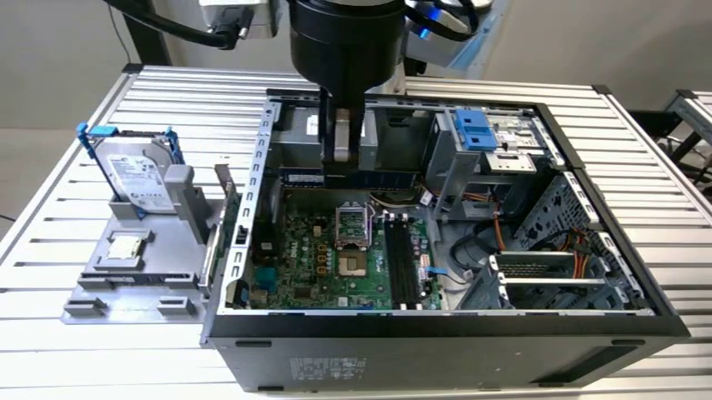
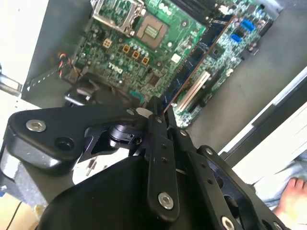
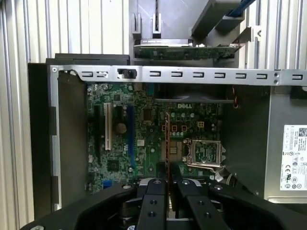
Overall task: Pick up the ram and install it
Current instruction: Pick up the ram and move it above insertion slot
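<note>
Exterior view: the gripper [image 1: 343,158] hangs in the upper middle of the frame, inside the far end of the open computer case [image 1: 445,342]. It is closed narrow on the ram [image 1: 384,177]. The ram shows as a thin bluish strip lying crosswise just under the fingertips, above the motherboard [image 1: 323,267] and not seated in anything. The black memory slots [image 1: 401,258] lie lower in the frame, right of the CPU socket [image 1: 353,223], well apart from the ram. The hard drive [image 1: 139,175] stands at frame left on the slatted surface [image 1: 645,167], outside the case.

First wrist view: the ram [image 3: 167,139] is edge-on, a thin brownish line rising from the gripper [image 3: 167,173] at lower centre.

Second wrist view: the ram [image 2: 194,60] runs diagonally from the gripper [image 2: 160,109] toward the upper right, over the board.

Handling, as a judgement: a light, stiff, thin board. It is likely brittle if bent, and its chips and contact edge are easily damaged. It is best held by the flat faces near mid-length, which is about where the grip sits. The faces are smooth, so an off-centre hold could let it pivot.
</note>
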Tool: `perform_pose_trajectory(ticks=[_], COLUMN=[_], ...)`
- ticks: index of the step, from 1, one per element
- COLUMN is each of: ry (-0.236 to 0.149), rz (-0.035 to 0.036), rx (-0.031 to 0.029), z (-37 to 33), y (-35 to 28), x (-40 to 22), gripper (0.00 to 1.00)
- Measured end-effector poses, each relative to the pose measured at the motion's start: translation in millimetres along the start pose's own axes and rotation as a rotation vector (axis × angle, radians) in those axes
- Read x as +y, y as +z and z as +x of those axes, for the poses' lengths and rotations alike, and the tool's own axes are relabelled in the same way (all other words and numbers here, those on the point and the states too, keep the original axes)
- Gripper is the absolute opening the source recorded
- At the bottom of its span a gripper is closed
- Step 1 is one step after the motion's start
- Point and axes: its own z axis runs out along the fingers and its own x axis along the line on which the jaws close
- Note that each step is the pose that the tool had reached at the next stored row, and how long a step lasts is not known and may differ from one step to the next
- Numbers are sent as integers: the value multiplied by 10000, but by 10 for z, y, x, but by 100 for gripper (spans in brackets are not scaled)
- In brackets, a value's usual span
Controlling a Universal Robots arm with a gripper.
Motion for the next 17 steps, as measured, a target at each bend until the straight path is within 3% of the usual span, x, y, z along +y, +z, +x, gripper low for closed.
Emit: perform_pose_trajectory(ticks=[12, 17], ry=[8, 52], rz=[-2, -2], rx=[0, 0], z=[-6, -7], y=[-6, -8], x=[-378, -506], gripper=[0, 0])
